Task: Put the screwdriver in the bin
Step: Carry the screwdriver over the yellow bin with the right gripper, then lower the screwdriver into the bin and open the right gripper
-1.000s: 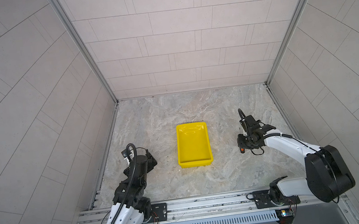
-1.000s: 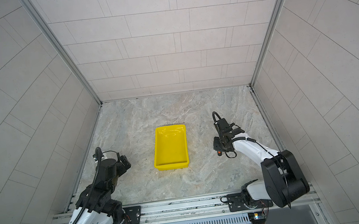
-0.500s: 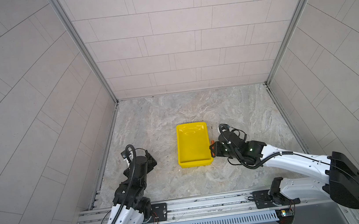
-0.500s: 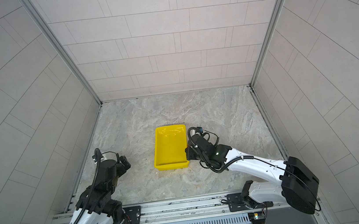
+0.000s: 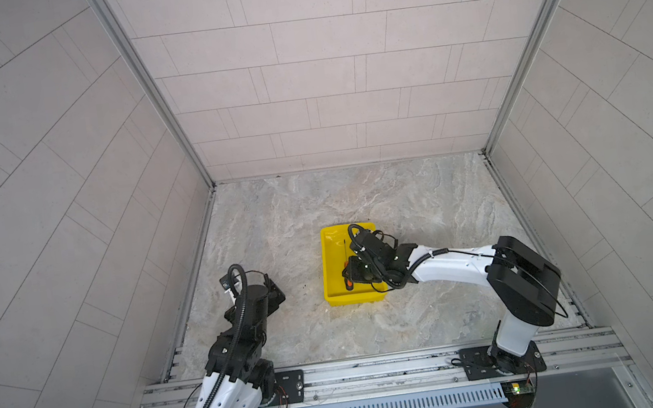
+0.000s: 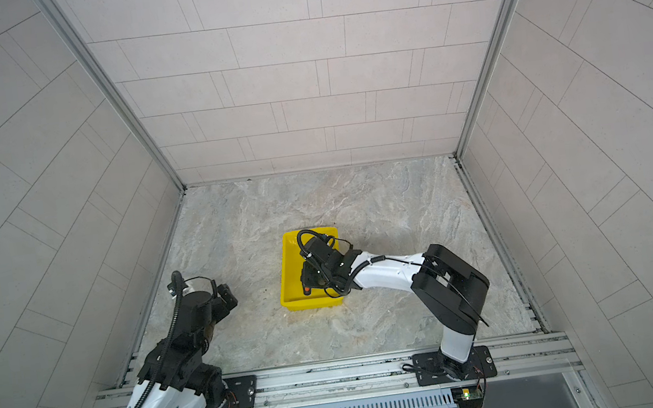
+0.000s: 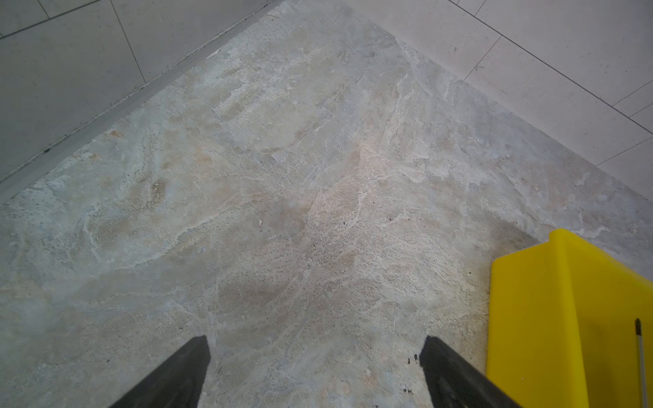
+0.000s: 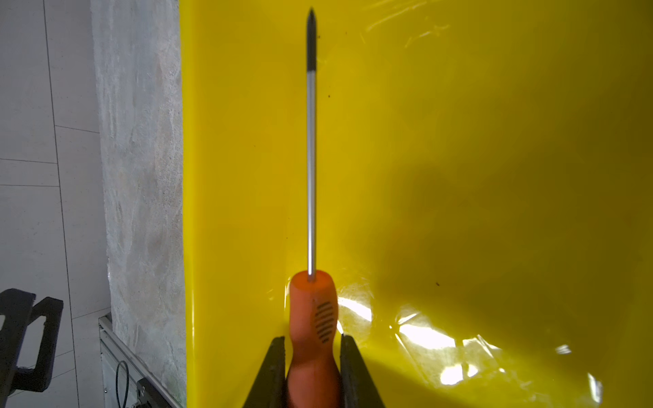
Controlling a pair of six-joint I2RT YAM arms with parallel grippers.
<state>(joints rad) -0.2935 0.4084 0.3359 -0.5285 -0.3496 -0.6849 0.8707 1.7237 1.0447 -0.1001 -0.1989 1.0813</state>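
Observation:
The yellow bin (image 5: 331, 269) (image 6: 288, 278) lies mid-floor in both top views. My right gripper (image 8: 313, 338) (image 5: 350, 273) (image 6: 308, 279) reaches over its near half from the right and is shut on the screwdriver (image 8: 312, 314). The fingers clamp the waist of the orange handle. The thin metal shaft points along the bin's inside (image 8: 459, 141), toward its far end and near its left wall. I cannot tell whether the tool touches the bin's bottom. My left gripper (image 7: 315, 341) (image 5: 273, 297) hangs open and empty over bare floor left of the bin (image 7: 547, 318); the screwdriver's tip (image 7: 638, 339) shows there.
Tiled walls close in the stone floor on the left, back and right. An aluminium rail (image 5: 377, 371) with both arm bases runs along the front edge. The left arm (image 5: 244, 306) stands at the front left, well apart from the bin.
My right arm has swung left with the screwdriver, from right of the bin to over its near half. The left arm has stayed still.

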